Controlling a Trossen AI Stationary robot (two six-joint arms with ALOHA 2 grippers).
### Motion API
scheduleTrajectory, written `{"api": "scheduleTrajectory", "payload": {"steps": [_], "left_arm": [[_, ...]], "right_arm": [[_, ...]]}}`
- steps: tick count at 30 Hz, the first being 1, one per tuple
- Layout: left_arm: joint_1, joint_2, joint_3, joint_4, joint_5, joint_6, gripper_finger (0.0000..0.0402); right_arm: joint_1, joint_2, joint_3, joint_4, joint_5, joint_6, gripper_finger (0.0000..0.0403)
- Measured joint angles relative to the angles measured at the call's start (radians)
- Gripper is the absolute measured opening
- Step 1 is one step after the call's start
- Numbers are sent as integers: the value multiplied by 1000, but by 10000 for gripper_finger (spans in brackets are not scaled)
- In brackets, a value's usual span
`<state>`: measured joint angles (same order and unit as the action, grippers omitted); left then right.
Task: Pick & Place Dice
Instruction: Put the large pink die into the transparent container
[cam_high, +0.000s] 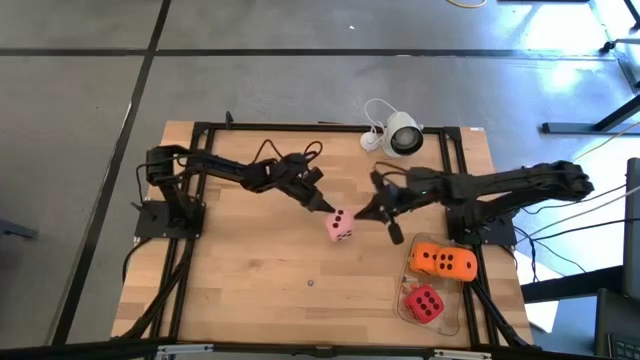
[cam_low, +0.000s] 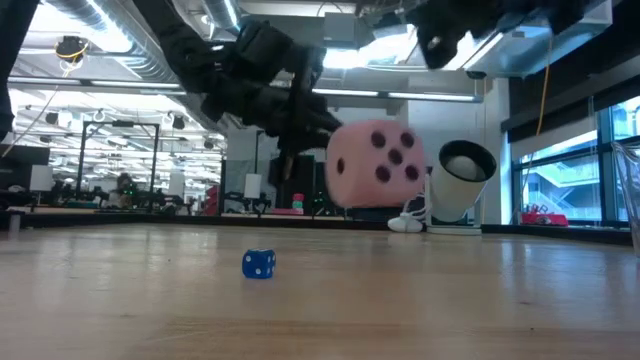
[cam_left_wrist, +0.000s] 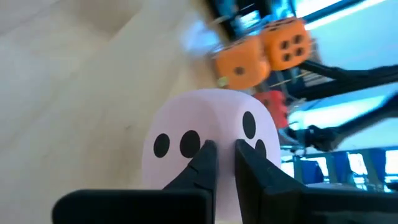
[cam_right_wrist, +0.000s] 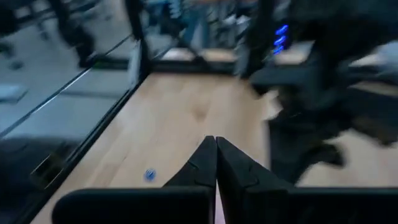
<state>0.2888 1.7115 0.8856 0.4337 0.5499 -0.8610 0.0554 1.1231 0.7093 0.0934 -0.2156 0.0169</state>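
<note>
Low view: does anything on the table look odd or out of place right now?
Yes. A tiny blue die sits alone on the bare wood, far smaller than the pink die that the left claw pinches in the air above the table. The white camera at the far edge is no die either.

I see two matte black jointed arms on black bases, thin dark cables looping along their links, each ending in a gripper (cam_left_wrist: 222, 163) with two tapered, angular black fingers (cam_right_wrist: 200, 163).

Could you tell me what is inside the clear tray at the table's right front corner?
The clear tray holds a red die, with orange dice at its far end; the tray floor beneath them is covered.
</note>
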Motion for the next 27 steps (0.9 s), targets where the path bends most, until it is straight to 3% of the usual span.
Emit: {"api": "scheduleTrajectory", "payload": {"steps": [9, 14, 21, 27], "left_arm": [[-74, 0, 1, 277, -8, -37, 19], [-128, 2, 1, 359, -92, -1, 18], [-188, 2, 38, 385, -203, 136, 18], [-217, 1, 50, 358, -217, 167, 18]], "right_arm": [[0, -176, 0, -21, 417, -11, 3], [0, -249, 0, -21, 606, -35, 3], [0, -274, 0, -25, 646, -30, 3], [0, -273, 0, -67, 645, 15, 3]]}}
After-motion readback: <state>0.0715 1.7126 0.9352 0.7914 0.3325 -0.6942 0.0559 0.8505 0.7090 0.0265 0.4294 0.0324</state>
